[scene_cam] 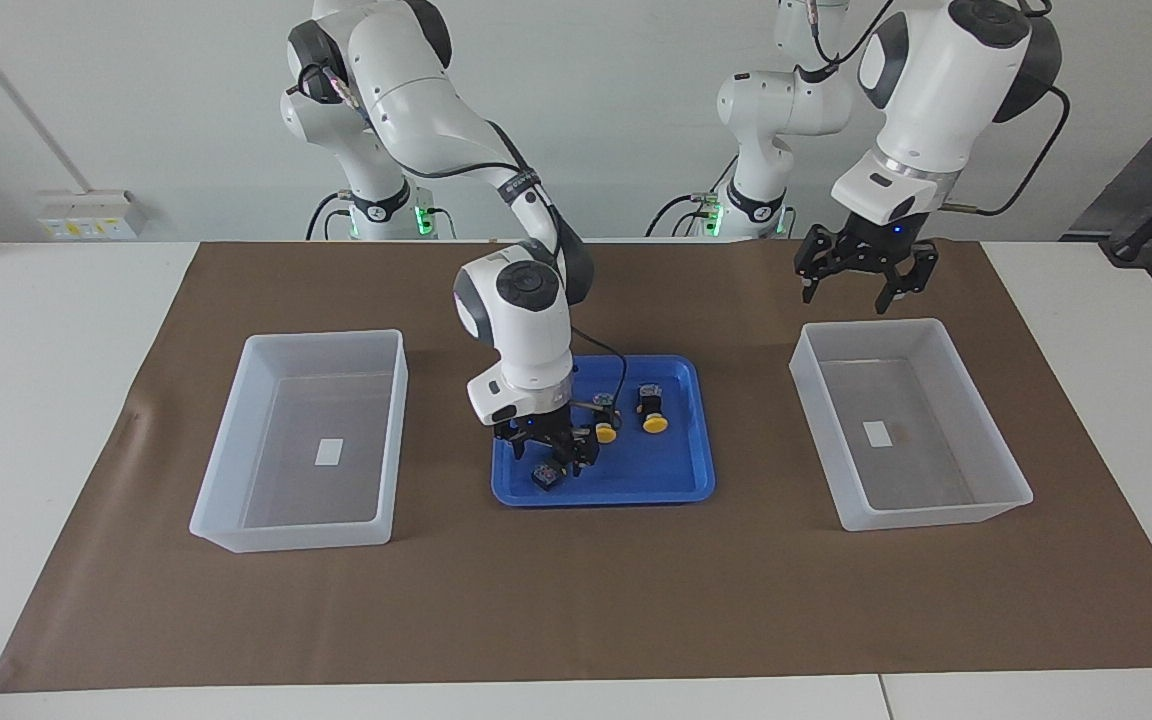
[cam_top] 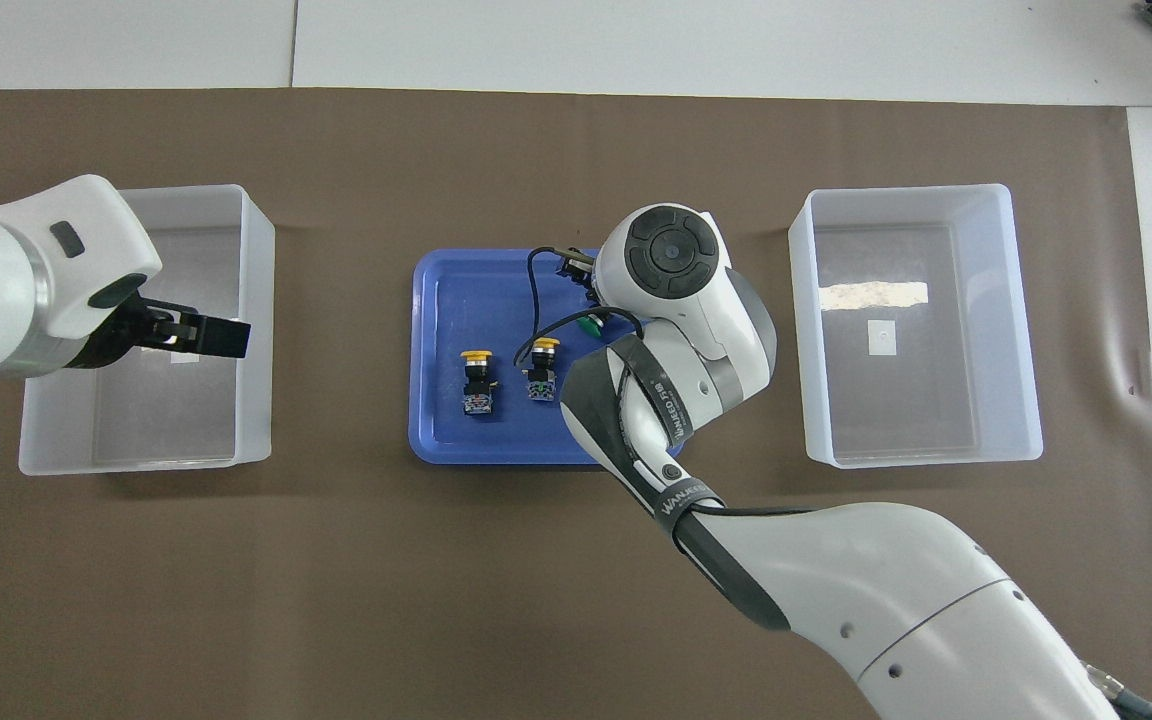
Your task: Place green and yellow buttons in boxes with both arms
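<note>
A blue tray (scene_cam: 661, 475) (cam_top: 446, 300) in the middle holds the buttons. Two yellow buttons (scene_cam: 654, 422) (scene_cam: 604, 430) lie side by side toward the left arm's end of it, also seen from above (cam_top: 476, 378) (cam_top: 540, 368). My right gripper (scene_cam: 548, 453) is open and low in the tray, right at a green button (scene_cam: 543, 475); contact cannot be told. Overhead, the right wrist hides the gripper, and only one green cap (cam_top: 591, 325) peeks out. My left gripper (scene_cam: 842, 298) (cam_top: 224, 338) hangs open and empty in the air over a box (scene_cam: 876, 326) (cam_top: 256, 300).
The other box (scene_cam: 326, 338) (cam_top: 802, 330) stands at the right arm's end of the table with only a small white label in it. Everything rests on a brown mat (scene_cam: 576, 600). The right arm's forearm crosses over the tray's nearer corner in the overhead view.
</note>
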Controlling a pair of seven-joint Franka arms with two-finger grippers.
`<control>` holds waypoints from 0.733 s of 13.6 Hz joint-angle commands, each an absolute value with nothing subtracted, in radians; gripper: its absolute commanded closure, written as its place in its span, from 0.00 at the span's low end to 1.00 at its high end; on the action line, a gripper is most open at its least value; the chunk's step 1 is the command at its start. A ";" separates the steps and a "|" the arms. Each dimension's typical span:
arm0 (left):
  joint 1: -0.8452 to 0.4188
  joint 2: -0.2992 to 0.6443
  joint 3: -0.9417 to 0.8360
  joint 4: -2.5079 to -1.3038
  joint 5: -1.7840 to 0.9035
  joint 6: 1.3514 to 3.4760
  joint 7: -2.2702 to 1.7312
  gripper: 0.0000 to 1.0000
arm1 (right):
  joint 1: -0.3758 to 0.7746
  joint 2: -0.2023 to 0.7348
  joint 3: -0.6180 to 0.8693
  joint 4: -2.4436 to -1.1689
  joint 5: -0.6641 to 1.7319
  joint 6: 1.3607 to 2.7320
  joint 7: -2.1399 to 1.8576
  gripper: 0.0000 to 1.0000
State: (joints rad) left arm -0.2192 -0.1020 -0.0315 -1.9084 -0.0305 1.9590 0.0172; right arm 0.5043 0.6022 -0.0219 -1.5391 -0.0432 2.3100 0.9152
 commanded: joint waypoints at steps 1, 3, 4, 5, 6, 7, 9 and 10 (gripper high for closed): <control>-0.300 -0.121 -0.020 -2.049 -0.018 2.118 -0.080 0.00 | 0.508 0.598 -0.020 -1.566 -0.048 2.348 0.933 0.01; -0.368 -0.068 -0.020 -2.082 -0.018 2.195 -0.135 0.00 | 0.508 0.594 -0.017 -1.586 -0.043 2.365 0.933 0.05; -0.397 -0.028 -0.020 -2.088 -0.018 2.230 -0.179 0.00 | 0.509 0.591 -0.017 -1.598 -0.043 2.368 0.931 0.08; -0.426 0.001 -0.020 -2.098 -0.018 2.284 -0.219 0.00 | 0.509 0.588 -0.015 -1.615 -0.043 2.384 0.924 0.15; -0.446 0.015 -0.020 -2.129 -0.018 2.357 -0.244 0.00 | 0.509 0.583 -0.015 -1.637 -0.043 2.408 0.923 0.24; -0.446 0.014 -0.020 -2.166 -0.018 2.412 -0.250 0.00 | 0.509 0.578 -0.015 -1.650 -0.043 2.414 0.922 0.39; -0.448 0.032 -0.021 -2.186 -0.018 2.474 -0.255 0.00 | 0.511 0.575 -0.015 -1.651 -0.041 2.404 0.931 1.00; -0.460 0.064 -0.021 -2.186 -0.018 2.493 -0.271 0.00 | 0.515 0.575 -0.015 -1.643 -0.040 2.396 0.940 1.00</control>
